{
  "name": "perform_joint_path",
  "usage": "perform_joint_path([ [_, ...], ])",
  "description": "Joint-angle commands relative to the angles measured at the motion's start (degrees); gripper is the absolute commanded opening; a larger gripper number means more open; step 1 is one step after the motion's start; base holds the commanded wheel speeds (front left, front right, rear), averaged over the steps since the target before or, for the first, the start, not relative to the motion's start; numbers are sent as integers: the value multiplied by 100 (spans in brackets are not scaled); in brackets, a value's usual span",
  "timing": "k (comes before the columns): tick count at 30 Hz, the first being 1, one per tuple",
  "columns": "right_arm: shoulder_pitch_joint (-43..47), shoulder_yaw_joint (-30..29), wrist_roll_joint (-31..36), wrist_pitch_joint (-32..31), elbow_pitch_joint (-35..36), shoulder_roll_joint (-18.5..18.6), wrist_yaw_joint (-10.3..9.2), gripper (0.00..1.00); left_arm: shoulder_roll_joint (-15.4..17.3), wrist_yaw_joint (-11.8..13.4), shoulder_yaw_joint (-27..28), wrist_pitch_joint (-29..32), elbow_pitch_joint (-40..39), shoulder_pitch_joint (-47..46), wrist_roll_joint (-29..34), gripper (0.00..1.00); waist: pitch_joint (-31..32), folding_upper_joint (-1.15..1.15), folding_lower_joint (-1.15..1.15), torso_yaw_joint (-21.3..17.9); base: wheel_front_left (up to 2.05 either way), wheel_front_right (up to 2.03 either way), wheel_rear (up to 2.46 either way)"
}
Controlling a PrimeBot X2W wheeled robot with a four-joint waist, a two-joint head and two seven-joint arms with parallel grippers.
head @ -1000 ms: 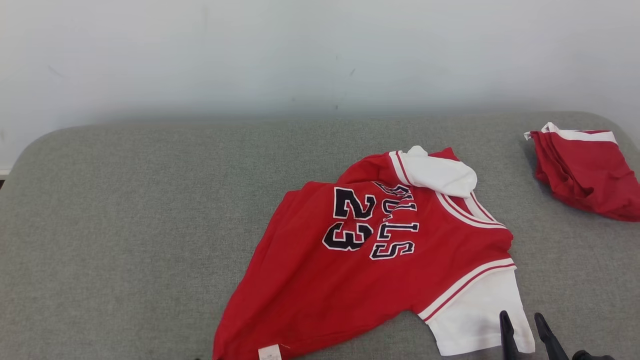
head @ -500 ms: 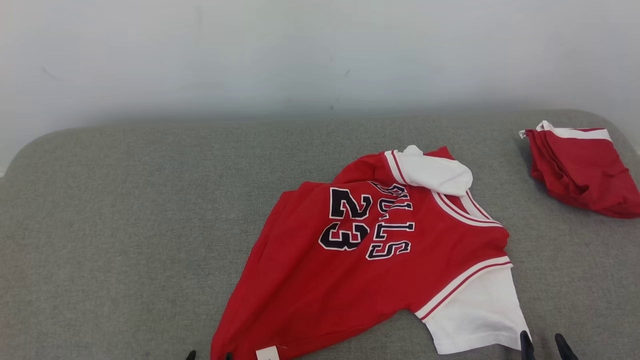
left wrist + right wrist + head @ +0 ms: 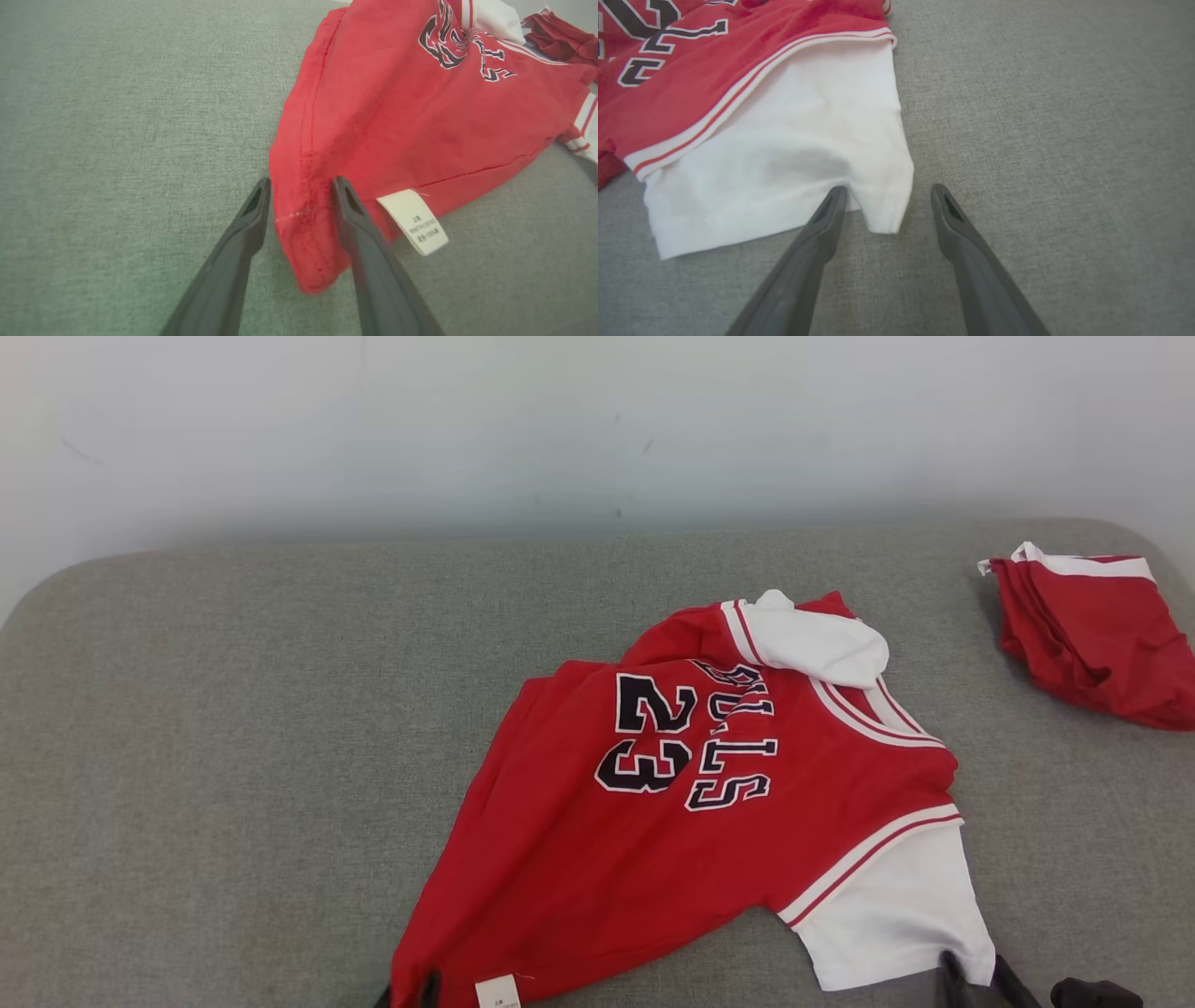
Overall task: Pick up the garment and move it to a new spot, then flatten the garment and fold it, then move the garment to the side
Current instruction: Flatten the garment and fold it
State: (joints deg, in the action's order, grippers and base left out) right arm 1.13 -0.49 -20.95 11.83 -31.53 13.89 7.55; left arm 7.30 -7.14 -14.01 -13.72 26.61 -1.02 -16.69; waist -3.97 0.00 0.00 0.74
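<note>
Cloth of this kind is light, limp and without any stiffness, so it will sag and drag wherever it is not supported. The red basketball jersey with white sleeves and dark lettering (image 3: pixel 672 821) lies half spread and wrinkled on the right of centre of the grey woven padded surface (image 3: pixel 233 709). It is well apart from a second red-and-white bundle of cloth (image 3: pixel 1092 635) at the far right edge. One white sleeve (image 3: pixel 812 649) is turned back over the neck opening, so the jersey is not yet flat. The left gripper (image 3: pixel 301 186) stands with its jaws apart around the red hem corner (image 3: pixel 303 252), just beside the small white care label (image 3: pixel 413 221); the cloth is between the fingers but is not pinched. The right gripper (image 3: pixel 888 189) also has its jaws spread wide, with the corner of the near white sleeve (image 3: pixel 784 154) lying between them, unclamped. In my judgement these two places are good holds, because the stitched hems are doubled and give more to bite. The knit looks somewhat smooth, so a shallow pinch may slip off, and a deep one may catch both layers. A single-point hold would let the jersey bunch up, while two far-apart holds should keep it stretched.
</note>
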Motion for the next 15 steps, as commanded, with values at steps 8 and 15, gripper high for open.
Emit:
perform_joint_path([
  [8, -170, 176, -188, 189, -159, 81, -16, 0, 76, -24, -107, -94, -148, -21, -87, 0, 15, 0, 0, 21, 0, 0, 0],
  [15, -243, 247, -381, 280, 576, 205, -16, 0, 127, -27, -118, -50, -915, -3, -232, 0, -46, 0, 0, -22, 0, 0, 0],
])
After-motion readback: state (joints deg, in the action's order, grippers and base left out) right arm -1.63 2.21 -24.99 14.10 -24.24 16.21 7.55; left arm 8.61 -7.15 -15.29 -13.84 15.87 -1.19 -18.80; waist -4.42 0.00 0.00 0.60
